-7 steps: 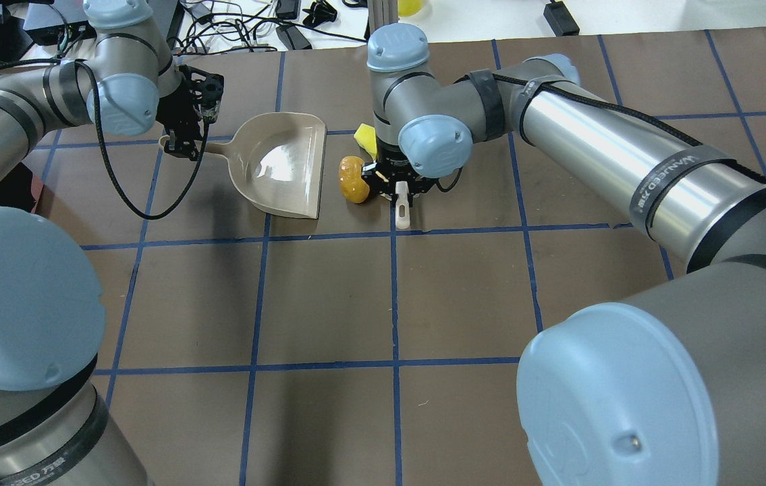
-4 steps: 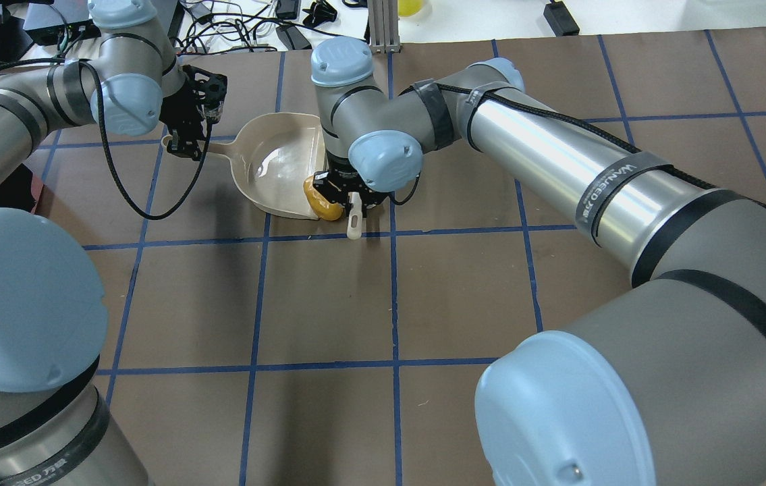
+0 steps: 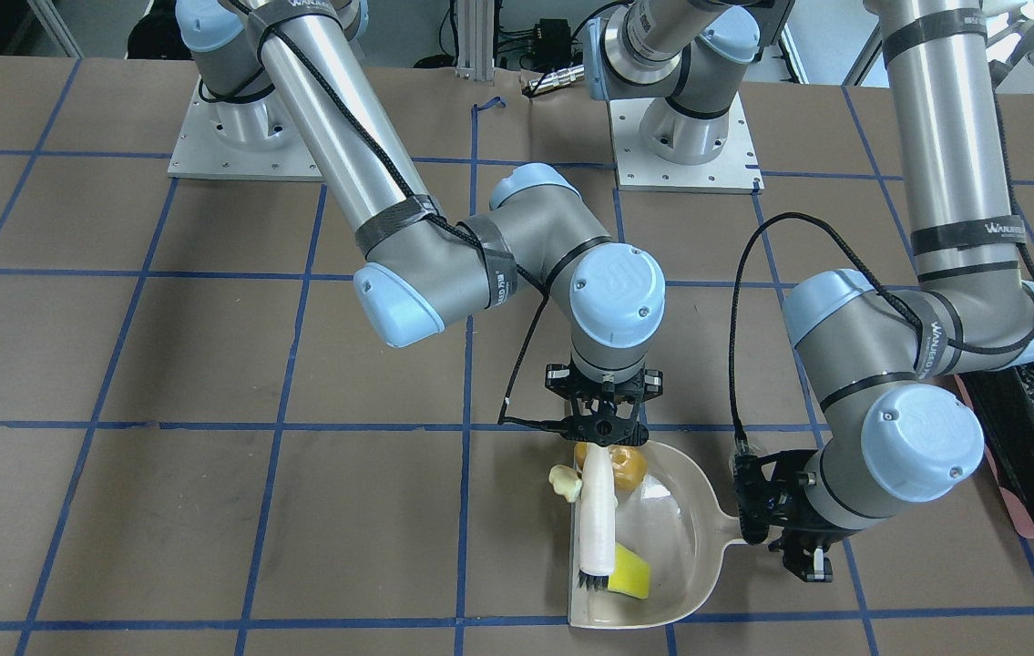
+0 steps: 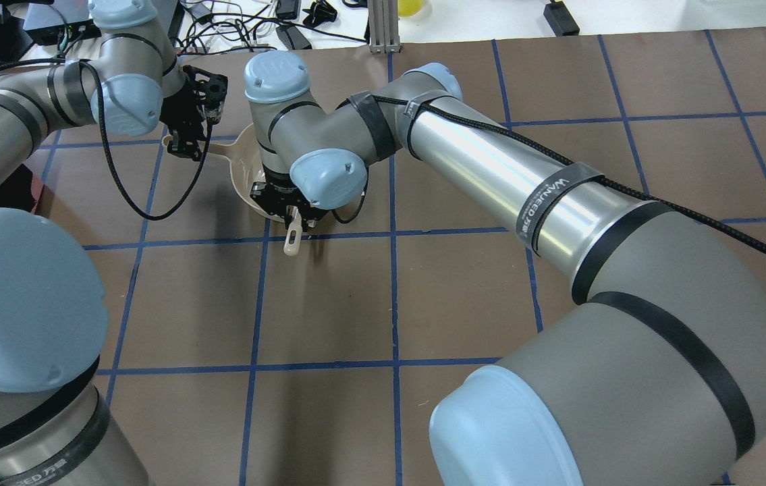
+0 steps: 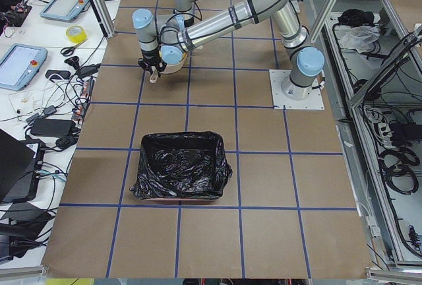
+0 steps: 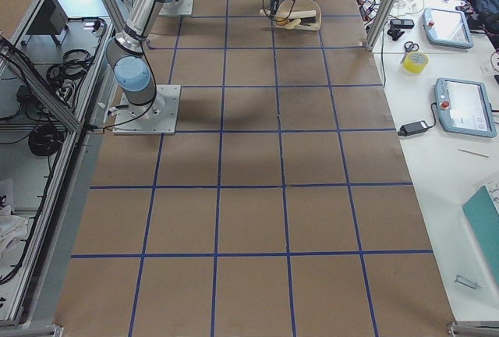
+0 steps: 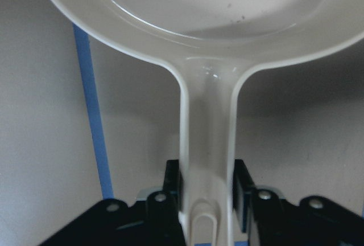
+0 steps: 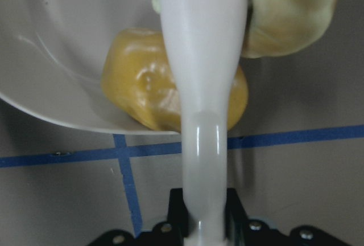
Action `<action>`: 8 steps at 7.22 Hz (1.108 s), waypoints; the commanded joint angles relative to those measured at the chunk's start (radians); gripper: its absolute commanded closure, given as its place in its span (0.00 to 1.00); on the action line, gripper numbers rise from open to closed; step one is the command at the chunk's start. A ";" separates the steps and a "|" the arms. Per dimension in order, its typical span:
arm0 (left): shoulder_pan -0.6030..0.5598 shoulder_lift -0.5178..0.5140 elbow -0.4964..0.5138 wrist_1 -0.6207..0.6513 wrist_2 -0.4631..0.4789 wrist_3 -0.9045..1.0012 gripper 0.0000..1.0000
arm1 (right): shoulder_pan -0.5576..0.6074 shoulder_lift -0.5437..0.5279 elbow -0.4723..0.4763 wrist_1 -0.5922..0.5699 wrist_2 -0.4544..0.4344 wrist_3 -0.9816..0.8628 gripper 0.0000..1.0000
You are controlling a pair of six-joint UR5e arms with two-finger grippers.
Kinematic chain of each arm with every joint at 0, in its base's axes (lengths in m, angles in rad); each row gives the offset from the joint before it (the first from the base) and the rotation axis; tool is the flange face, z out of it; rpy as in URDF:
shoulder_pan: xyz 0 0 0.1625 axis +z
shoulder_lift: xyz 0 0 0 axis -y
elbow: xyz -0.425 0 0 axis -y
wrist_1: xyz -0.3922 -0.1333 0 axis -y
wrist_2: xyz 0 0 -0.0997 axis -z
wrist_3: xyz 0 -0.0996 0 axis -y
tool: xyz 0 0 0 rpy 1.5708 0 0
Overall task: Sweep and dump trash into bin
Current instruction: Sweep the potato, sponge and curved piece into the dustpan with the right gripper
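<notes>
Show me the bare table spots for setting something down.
Bare: the brown table squares between the robot's bases and the beige plastic dustpan, and beyond its open edge. Crowded: the dustpan, with the right gripper holding a white brush in it, the left gripper on its handle, beside the black-lined pink bin.

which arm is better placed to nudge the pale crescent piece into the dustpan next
Right. The right gripper is shut on the brush, which lies beside the crescent at the dustpan lip; the left gripper is busy clamping the handle.
</notes>
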 commanded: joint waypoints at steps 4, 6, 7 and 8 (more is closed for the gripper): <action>0.000 0.002 -0.005 0.000 -0.004 -0.001 1.00 | 0.004 -0.078 -0.045 0.109 0.009 0.032 1.00; 0.000 0.001 -0.006 0.000 -0.005 -0.001 1.00 | -0.010 -0.126 -0.043 0.220 -0.008 0.044 1.00; 0.000 0.001 -0.005 0.000 -0.005 -0.001 1.00 | -0.031 -0.135 -0.034 0.265 -0.034 0.045 1.00; 0.002 0.001 -0.008 0.000 -0.005 0.000 1.00 | -0.067 -0.152 -0.019 0.300 -0.041 0.045 1.00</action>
